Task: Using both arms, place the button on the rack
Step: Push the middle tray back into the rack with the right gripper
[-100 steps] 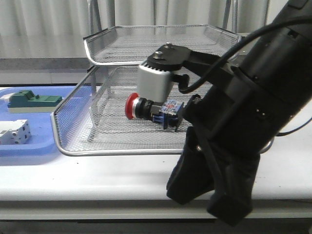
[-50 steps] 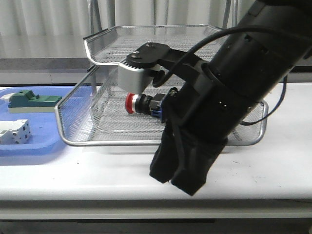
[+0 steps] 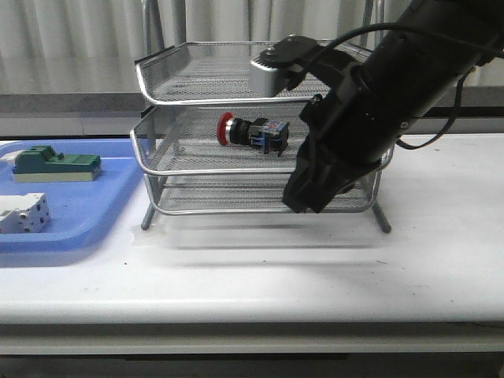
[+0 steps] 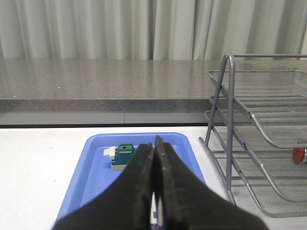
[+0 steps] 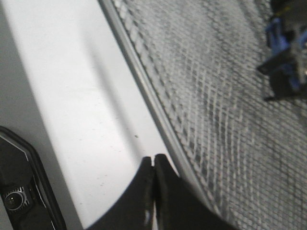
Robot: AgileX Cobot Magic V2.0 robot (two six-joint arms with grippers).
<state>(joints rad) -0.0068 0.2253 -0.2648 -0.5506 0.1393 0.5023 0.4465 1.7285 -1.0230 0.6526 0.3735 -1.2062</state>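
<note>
middle tray pushed in, button stowed.
the red-headed push-button with black body and blue rear block [image 3: 253,131] lies on its side in the middle tier of the silver wire-mesh rack [image 3: 169,161]; a second ago that tray stood pulled forward, so placement looks complete. right gripper [image 5: 153,165] pressed closed, empty, at the tray's front rim. left gripper [image 4: 154,158] closed, empty, facing the blue plastic tray [image 4: 93,167] from a distance.

the rack [image 3: 197,87] was shiny silver wire mesh on a metal frame. the button [image 3: 252,131] had a glossy red plastic head. the tabletop [image 3: 260,276] looked smooth, matt white; the tray [image 3: 87,213] smooth blue plastic.
</note>
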